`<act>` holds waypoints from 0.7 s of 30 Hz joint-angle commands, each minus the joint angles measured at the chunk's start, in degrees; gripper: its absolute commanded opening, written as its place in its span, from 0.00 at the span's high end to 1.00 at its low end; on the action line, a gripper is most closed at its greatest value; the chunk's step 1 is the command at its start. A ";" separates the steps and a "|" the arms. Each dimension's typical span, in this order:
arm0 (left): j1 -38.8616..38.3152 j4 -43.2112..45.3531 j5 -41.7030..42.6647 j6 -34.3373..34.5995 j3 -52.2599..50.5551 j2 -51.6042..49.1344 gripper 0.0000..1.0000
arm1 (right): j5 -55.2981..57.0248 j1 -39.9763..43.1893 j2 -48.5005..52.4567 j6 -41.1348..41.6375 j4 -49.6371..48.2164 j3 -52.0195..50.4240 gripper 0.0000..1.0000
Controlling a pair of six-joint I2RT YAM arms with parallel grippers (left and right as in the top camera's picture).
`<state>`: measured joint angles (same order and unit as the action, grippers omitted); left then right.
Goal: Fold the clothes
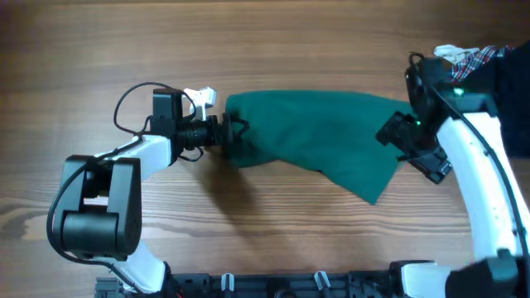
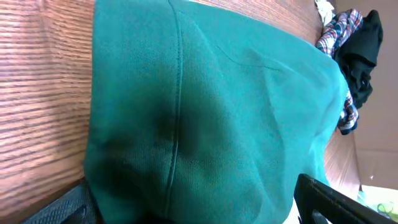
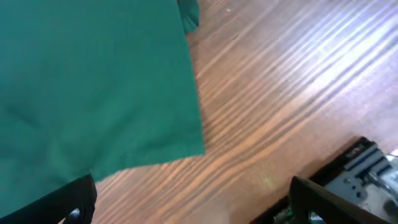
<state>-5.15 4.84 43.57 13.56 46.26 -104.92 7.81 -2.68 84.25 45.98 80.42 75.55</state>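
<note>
The clothes (image 1: 319,132) are one dark green garment spread across the middle of the wooden table, with a pointed corner hanging toward the front right. My left gripper (image 1: 228,132) is at its left end. In the left wrist view the green cloth (image 2: 211,106) fills the frame and bulges between the wide-apart fingers (image 2: 326,199), so the left gripper (image 2: 193,208) is open around it. My right gripper (image 1: 410,149) hovers at the garment's right edge. In the right wrist view it (image 3: 193,202) is open over bare wood, and the cloth's corner (image 3: 93,87) lies just beyond it.
A red-white-blue plaid shirt (image 1: 472,58) and a dark garment (image 1: 509,79) are piled at the far right back corner, also seen as the plaid shirt (image 2: 336,31) in the left wrist view. A black rail (image 1: 273,285) runs along the table's front edge.
</note>
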 commanded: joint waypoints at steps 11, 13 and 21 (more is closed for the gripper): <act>-0.15 -0.79 -0.61 1.03 0.59 -0.96 0.00 | -1.11 1.31 -6.10 8.00 0.04 -13.31 0.00; -0.15 -0.79 -0.98 1.03 0.59 -0.96 0.00 | -5.27 1.27 -7.17 8.02 -1.81 -16.20 0.00; -0.15 -0.81 -2.75 1.03 0.59 -0.96 0.00 | -18.40 1.27 -21.46 5.44 -14.64 -33.33 0.00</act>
<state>-5.15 4.38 42.83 14.24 46.59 -104.97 -4.84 -1.56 66.61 52.90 68.95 46.04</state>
